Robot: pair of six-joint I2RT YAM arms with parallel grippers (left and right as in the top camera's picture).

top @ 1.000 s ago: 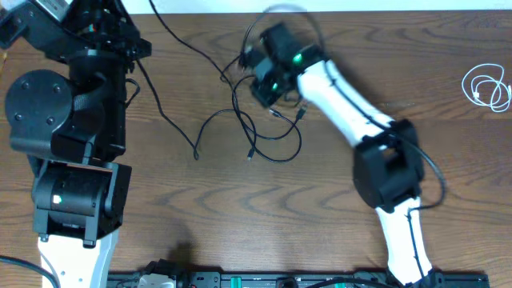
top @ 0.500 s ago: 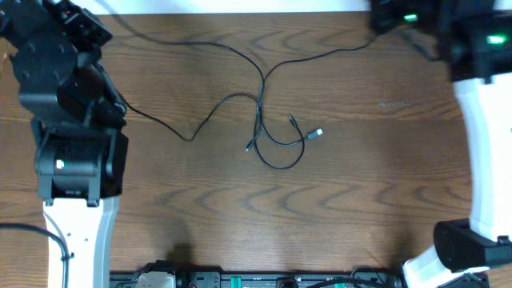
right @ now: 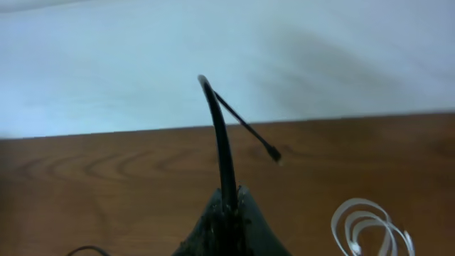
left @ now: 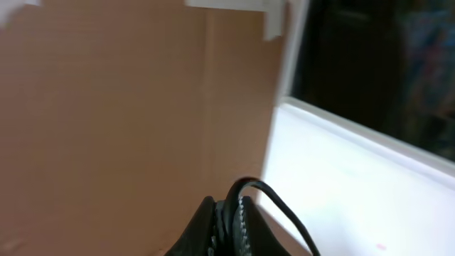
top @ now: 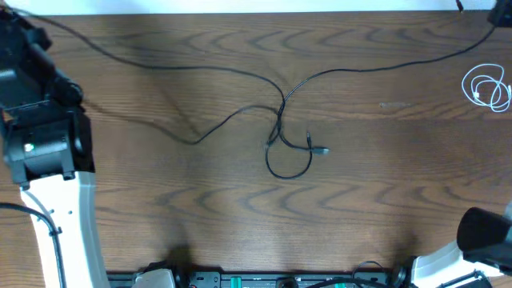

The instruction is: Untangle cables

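The long black cable [top: 279, 120] stretches across the table from the far left corner to the far right corner. In the middle it crosses itself and forms a small loop [top: 288, 171], with a plug end [top: 320, 150] beside it. My left gripper [left: 231, 217] is shut on one stretch of the black cable [left: 274, 199], raised off the table near a cardboard wall. My right gripper [right: 227, 210] is shut on the other end [right: 222, 135], near the table's far edge. The white cable [top: 486, 86] lies coiled at the right, apart from the black one; it also shows in the right wrist view [right: 370, 226].
The left arm's body [top: 44, 144] stands over the table's left edge. The right arm's base [top: 480, 240] is at the near right corner. A cardboard wall [left: 128, 107] and a white ledge [left: 355, 185] are beside the left gripper.
Both arms have pulled outward, the right to the far right corner and the left further left. The black cable has drawn out longer and its loops have tightened and shifted right.
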